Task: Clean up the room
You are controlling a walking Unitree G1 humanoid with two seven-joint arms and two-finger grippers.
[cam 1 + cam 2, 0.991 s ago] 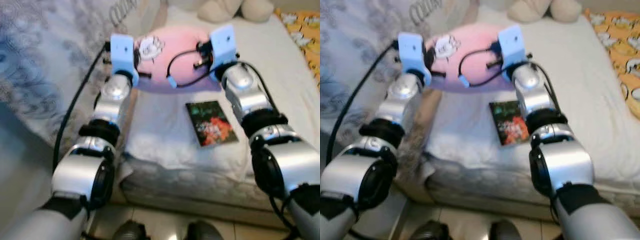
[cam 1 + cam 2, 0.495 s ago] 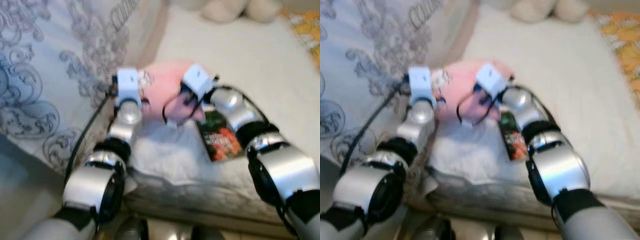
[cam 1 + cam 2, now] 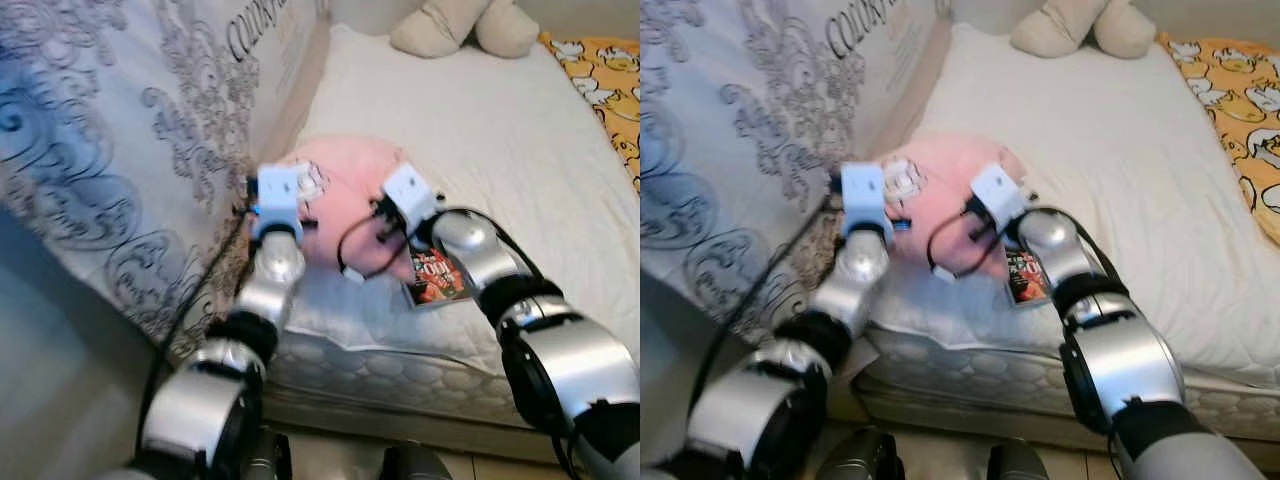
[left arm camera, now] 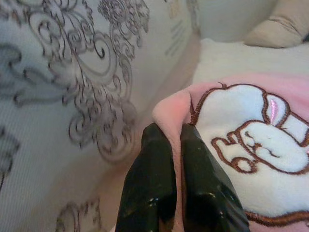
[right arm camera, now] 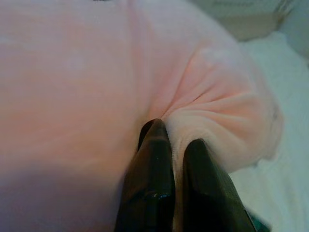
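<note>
Two end effectors: both were pinched onto the same pink pillow (image 3: 345, 195), one at each end.
Left end effector (image 4: 176, 140): its black fingers (image 4: 149, 179) were nearly together with a fold of pink fabric caught between them, at the corner beside the white cartoon patch (image 4: 251, 150).
Right end effector (image 5: 174, 140): fingers (image 5: 152, 174) closed to a narrow gap on a bunched fold of the pillow's other end.
Pink pillow: sat at the near left part of the bed (image 3: 500, 120), close to the patterned grey bedding (image 3: 110, 130) standing up along the left side.
Book (image 3: 438, 277): a dark-covered one lay flat on the white sheet just under the right arm, touching the pillow's edge.
Stuffed toy (image 3: 1070, 25): beige, at the far end of the bed.
Yellow duck-print cloth (image 3: 1235, 100): along the bed's far right side.
</note>
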